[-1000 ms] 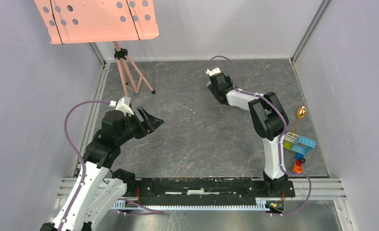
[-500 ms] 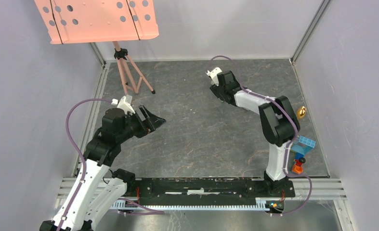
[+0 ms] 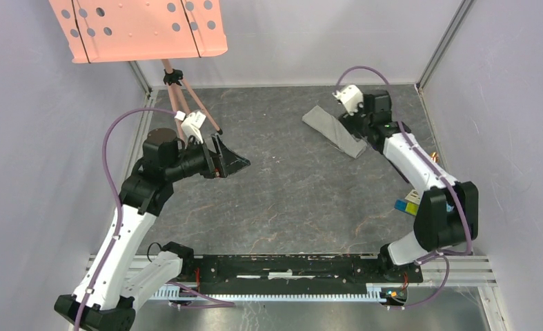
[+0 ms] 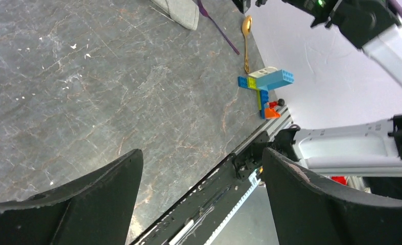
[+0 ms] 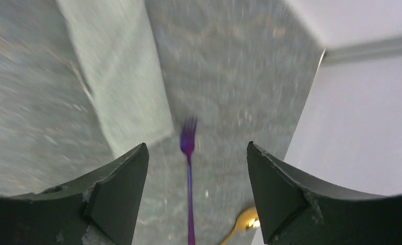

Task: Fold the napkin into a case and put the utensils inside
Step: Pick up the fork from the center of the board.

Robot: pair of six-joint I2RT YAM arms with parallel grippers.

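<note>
The napkin [image 3: 334, 131] lies folded as a narrow grey strip, the case, at the back right of the floor. My right gripper [image 3: 366, 131] hovers open and empty just right of its near end. In the right wrist view the case [image 5: 122, 76] is at the left, the purple fork [image 5: 188, 148] lies between my open jaws, and the spoon's gold bowl [image 5: 247, 220] is at the bottom. My left gripper [image 3: 235, 163] is open and empty, held in the air at the left. The left wrist view shows the case's end [image 4: 181, 13], the fork [image 4: 216, 25] and the spoon [image 4: 246, 25].
Toy blocks [image 4: 265, 84] lie by the right wall near the front rail, partly behind the right arm in the top view [image 3: 410, 203]. A salmon perforated panel [image 3: 137, 27] on a tripod [image 3: 185, 103] stands at the back left. Walls enclose the floor.
The right arm has swung to the right and uncovered the folded napkin. The left arm has moved back and a little to the right, jaws still open.
</note>
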